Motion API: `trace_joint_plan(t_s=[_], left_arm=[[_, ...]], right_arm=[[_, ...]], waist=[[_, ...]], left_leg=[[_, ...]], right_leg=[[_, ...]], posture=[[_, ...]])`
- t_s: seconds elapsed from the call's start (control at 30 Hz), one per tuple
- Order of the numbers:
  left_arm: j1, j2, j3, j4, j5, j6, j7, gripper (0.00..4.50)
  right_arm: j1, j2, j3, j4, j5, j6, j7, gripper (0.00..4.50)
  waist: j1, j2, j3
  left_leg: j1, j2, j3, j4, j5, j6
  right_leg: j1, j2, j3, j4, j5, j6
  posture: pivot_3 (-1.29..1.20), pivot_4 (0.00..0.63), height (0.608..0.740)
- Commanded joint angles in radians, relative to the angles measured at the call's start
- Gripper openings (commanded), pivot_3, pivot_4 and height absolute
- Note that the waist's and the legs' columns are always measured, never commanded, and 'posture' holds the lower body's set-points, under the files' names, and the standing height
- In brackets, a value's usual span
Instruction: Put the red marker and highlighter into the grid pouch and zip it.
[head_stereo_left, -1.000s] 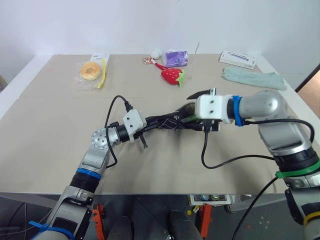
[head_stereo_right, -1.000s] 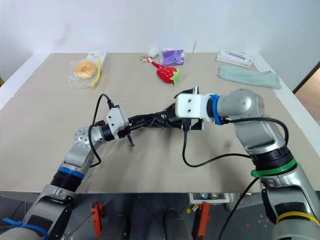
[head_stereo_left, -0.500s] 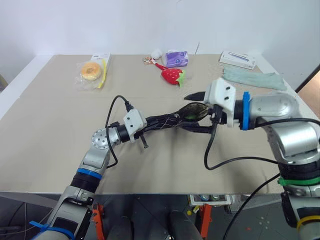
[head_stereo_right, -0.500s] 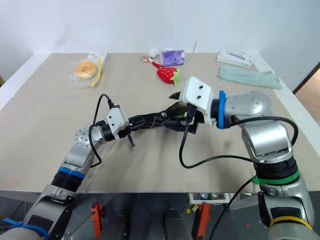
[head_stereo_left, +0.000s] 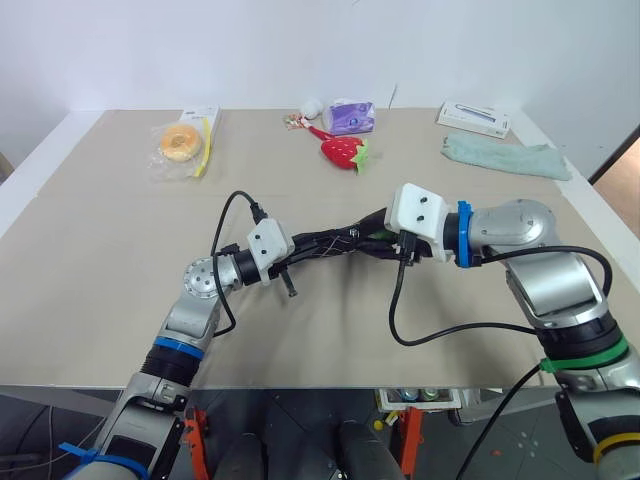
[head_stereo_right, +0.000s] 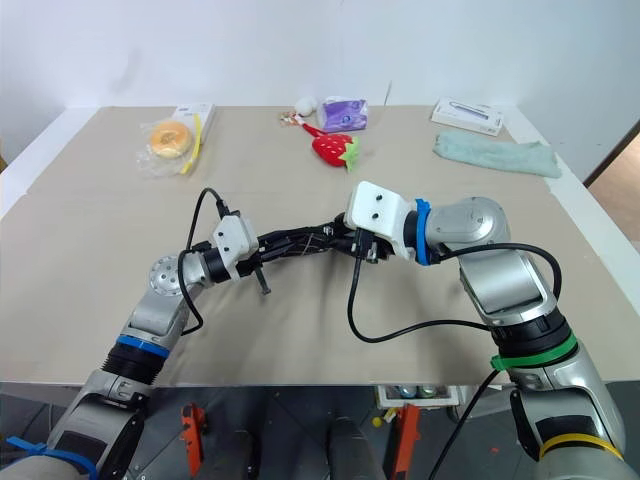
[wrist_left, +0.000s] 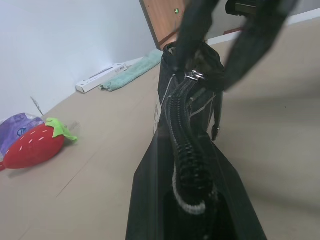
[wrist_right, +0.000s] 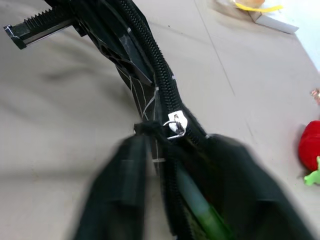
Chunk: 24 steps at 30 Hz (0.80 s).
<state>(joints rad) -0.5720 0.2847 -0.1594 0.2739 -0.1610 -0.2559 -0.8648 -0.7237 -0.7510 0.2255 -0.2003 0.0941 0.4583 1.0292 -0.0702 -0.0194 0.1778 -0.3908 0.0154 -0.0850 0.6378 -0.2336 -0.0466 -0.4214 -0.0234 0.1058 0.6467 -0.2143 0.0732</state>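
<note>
I'm looking down on a beige tabletop against a plain white wall, with clutter along the far edge: a folded green cloth and a white box far right, a purple packet and a red plush strawberry in the middle, a bagged doughnut far left.

The grid pouch is held up off the tabletop in the centre, stretched between my two arms. My left gripper is clamped tight on its left end, and the black fabric runs rightward from it. My right gripper is at the right end, by the zipper; its fingers look drawn in close about the silver zipper slider, but the wrist view is blurred there and I cannot tell whether they have the pull or only flank it.

The zipper is still open near that end. Through the gap I see the lime-green highlighter lying inside. I can't make out the red marker.

I judge the pouch to be light and floppy: soft cloth that sags and folds unless both ends are kept taut. The left hold on the end seam seems right as an anchor. The slider pull is small, hard and likely slippery, so I'd pinch it squarely and draw along the teeth, keeping tension so the fabric doesn't bunch.
</note>
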Motion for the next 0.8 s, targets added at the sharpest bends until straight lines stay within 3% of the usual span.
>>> trace_joint_plan(t_s=[0.03, 0.47, 0.8], left_arm=[[0.000, 0.000, 0.014, -0.042, -0.013, -0.003, 0.007, 0.00], [0.003, 0.005, 0.016, -0.043, -0.013, -0.006, 0.006, 0.00], [0.012, 0.006, 0.014, -0.049, -0.013, -0.004, 0.005, 0.00]], right_arm=[[-0.025, -0.017, -0.039, -0.022, 0.021, -0.008, 0.019, 0.04], [0.015, -0.101, -0.125, 0.025, 0.063, 0.000, 0.046, 0.04], [0.019, -0.215, -0.207, 0.296, 0.011, -0.118, 0.005, 0.04]], waist=[[0.000, 0.000, 0.000], [0.001, 0.000, 0.000], [0.000, 0.000, 0.000]], left_leg=[[0.000, 0.000, 0.000, 0.000, 0.000, 0.000], [0.000, 0.000, 0.000, 0.000, 0.000, 0.000], [0.000, 0.000, 0.001, 0.000, 0.000, 0.000]], right_leg=[[0.000, 0.000, 0.000, 0.000, 0.000, 0.000], [0.000, 0.000, 0.000, 0.000, 0.000, 0.000], [0.000, 0.000, 0.001, 0.000, 0.000, 0.000]], posture=[[0.00, 0.150, 0.739], [0.00, 0.150, 0.739], [0.00, 0.150, 0.739]])
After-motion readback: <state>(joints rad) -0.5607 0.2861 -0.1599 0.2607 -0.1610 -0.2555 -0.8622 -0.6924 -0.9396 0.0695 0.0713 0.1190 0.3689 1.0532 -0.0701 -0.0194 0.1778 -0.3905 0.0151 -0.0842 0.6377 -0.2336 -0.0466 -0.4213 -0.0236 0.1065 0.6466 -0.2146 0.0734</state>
